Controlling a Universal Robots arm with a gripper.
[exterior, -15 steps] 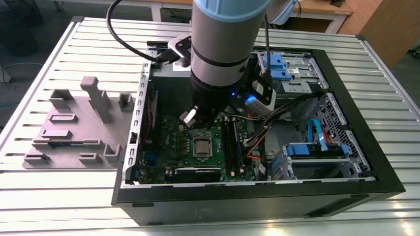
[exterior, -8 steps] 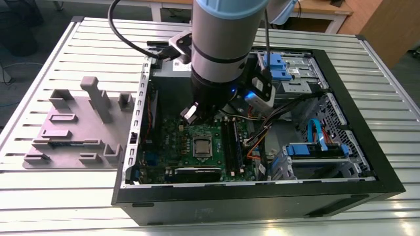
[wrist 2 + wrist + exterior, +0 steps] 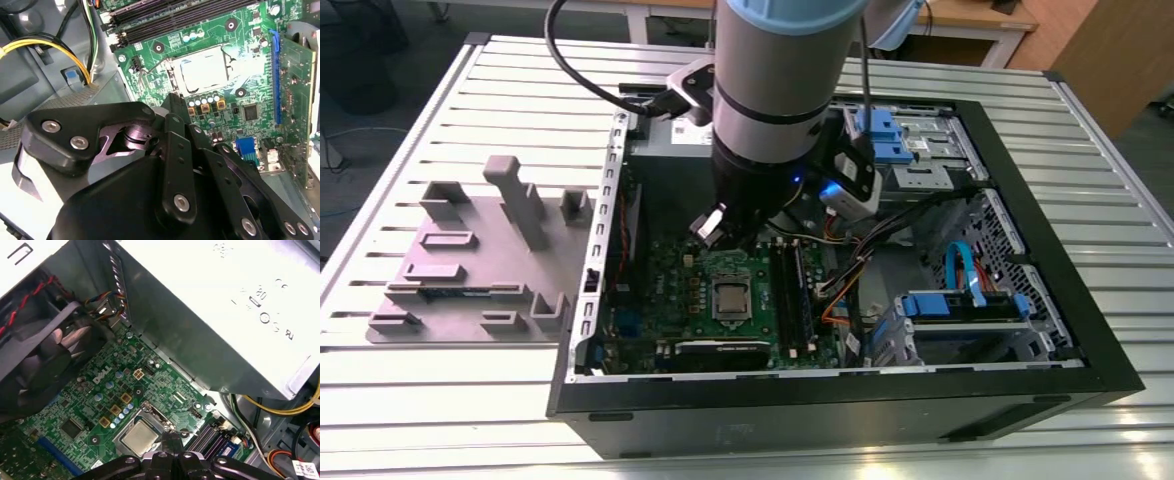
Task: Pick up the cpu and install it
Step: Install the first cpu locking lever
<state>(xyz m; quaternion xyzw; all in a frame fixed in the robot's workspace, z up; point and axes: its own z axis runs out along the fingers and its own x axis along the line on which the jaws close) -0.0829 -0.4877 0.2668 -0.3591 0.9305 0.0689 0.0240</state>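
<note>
cpu [image 3: 204, 74] already sitting flat in socket [image 3: 131, 434], just ahead of gripper [image 3: 171, 440], so placement looks done. Gripper hangs above board, jaws shut, holding nothing visible.

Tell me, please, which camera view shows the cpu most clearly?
The second wrist view: the cpu lies unobstructed in its socket. The first wrist view shows it beside the gripper's linkage; the exterior view shows it small, below the arm.

Power supply [image 3: 210, 315] and cables [image 3: 854, 255] crowd the socket [image 3: 730, 297].
</note>
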